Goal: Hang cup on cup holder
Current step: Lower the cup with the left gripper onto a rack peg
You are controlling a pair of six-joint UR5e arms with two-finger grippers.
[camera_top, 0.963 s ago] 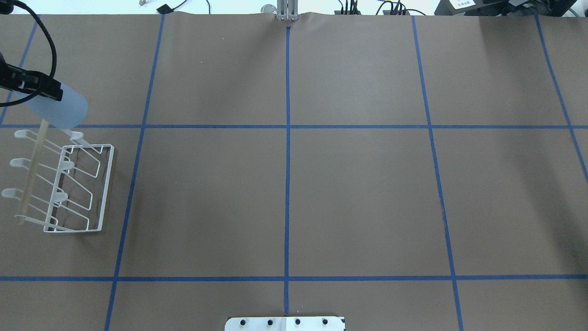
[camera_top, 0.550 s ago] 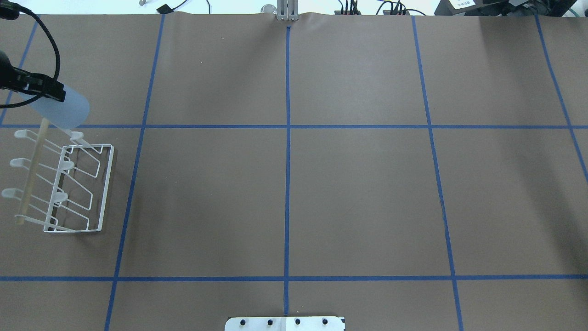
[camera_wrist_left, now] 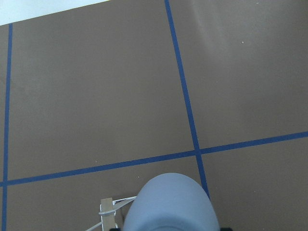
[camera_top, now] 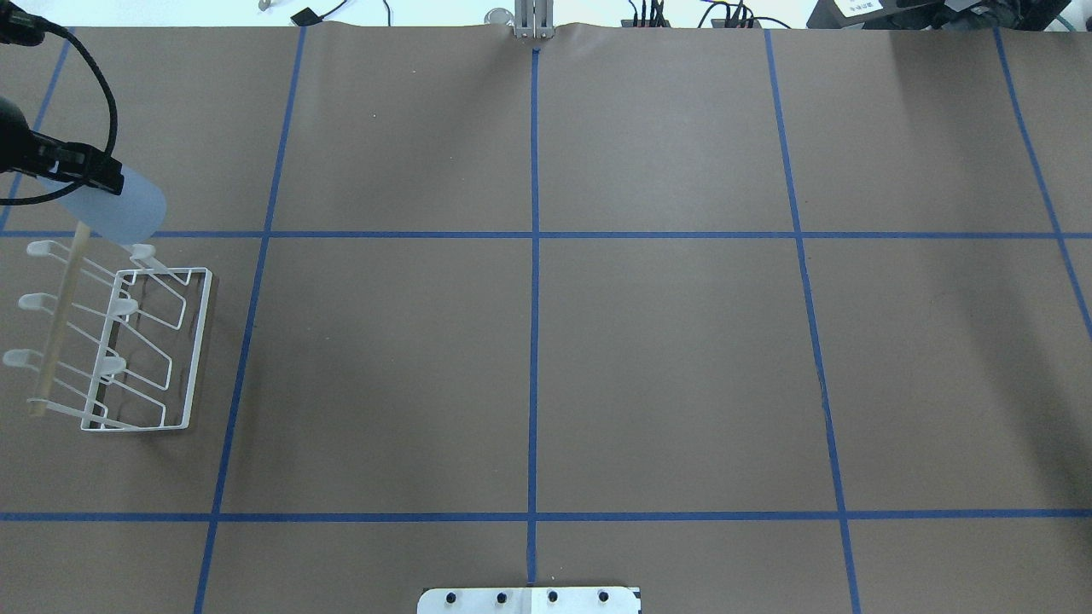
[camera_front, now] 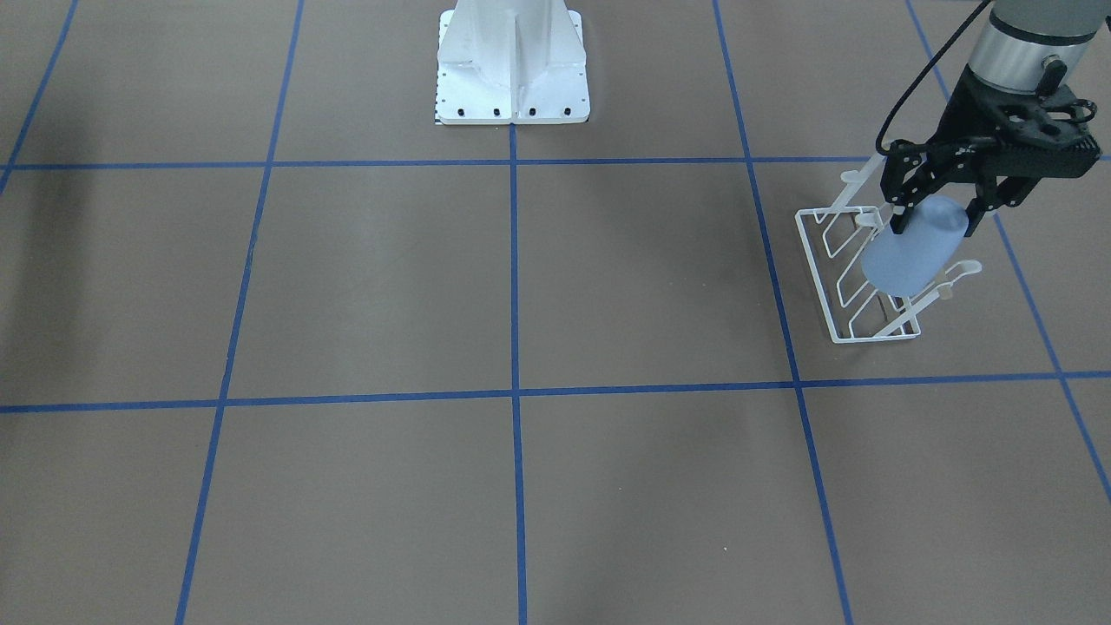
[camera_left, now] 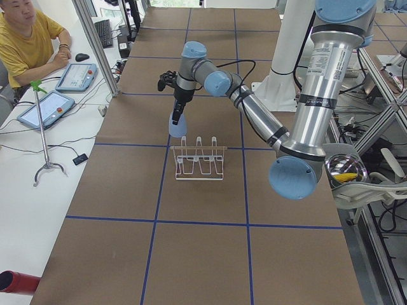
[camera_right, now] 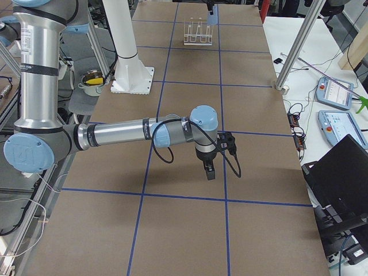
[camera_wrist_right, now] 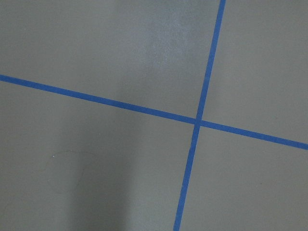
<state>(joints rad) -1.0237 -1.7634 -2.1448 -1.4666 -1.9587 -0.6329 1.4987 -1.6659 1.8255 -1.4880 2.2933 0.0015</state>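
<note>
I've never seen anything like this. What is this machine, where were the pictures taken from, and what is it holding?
This is a robot with two jointed arms at a brown table; each arm ends in two fingers. Two pictures look down on the table, one from behind the robot, one facing it. Two look along it from its ends, and two come from cameras on the wrists. The left gripper holds the cup, a pale blue tumbler, wider end downward, in the air close by one end of the cup holder, a white wire rack with a wooden rod. It is not hung yet. The right gripper hangs over the table far from the rack; I cannot tell whether it is open.
</note>
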